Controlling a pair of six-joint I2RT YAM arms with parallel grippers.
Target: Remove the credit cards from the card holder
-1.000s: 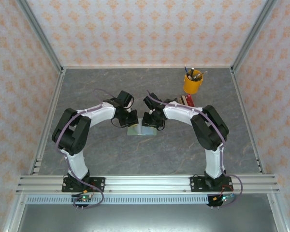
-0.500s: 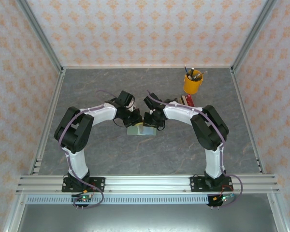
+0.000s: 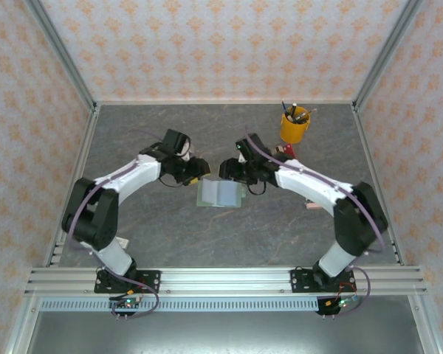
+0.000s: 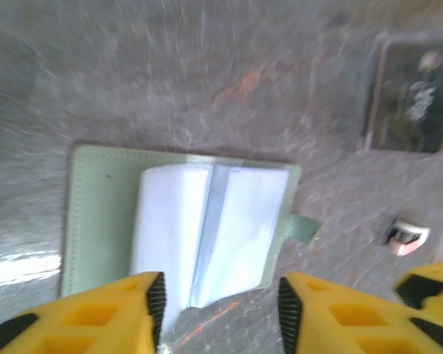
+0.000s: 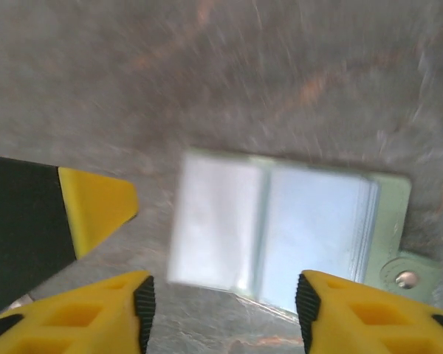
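Note:
The card holder [image 3: 220,193] lies spread open and flat on the grey table, mint-green outside with pale blue pockets facing up [image 4: 207,228] [image 5: 280,236]. The credit cards are hidden; no card edge shows in the pockets. My left gripper [image 3: 196,171] [image 4: 221,310] hovers just behind the holder's left half, open, with nothing between its fingers. My right gripper [image 3: 232,171] [image 5: 225,310] hovers behind the right half, also open and holding nothing. Neither touches the holder. Both wrist views are blurred.
A yellow cup of pens [image 3: 294,127] stands at the back right, with a clear rack of red and brown items [image 3: 284,153] [image 4: 417,96] in front of it. A small white card with a red mark [image 3: 310,207] [image 4: 406,234] lies right of the holder.
Both grippers have let go of the card holder, opened and drawn back and apart. The holder, which was between them, now lies open flat on the table.

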